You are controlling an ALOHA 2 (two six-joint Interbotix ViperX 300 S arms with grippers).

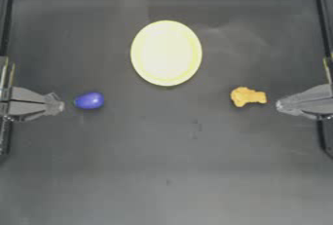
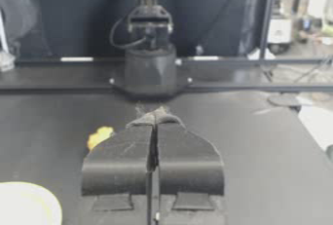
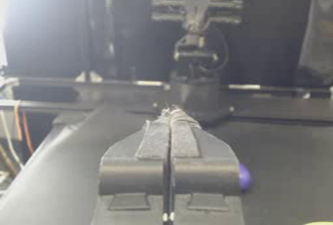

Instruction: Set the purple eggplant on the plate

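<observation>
Left claw (image 1: 57,105) closed, empty, beside purple eggplant (image 1: 89,101)

Eggplant (image 1: 89,101) left-front of plate (image 1: 166,52)

Open desk (image 1: 162,160) lies between the purple eggplant (image 1: 89,101) and the plate (image 1: 166,52); the orange piece (image 1: 248,96) sits well aside.

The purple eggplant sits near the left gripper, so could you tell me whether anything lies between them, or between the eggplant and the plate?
Nothing visible does. The purple eggplant lies just off the tip of the shut left gripper, with bare table between. The stretch up to the plate is bare too. The orange-yellow piece lies on the far side, by the shut right gripper.
</observation>
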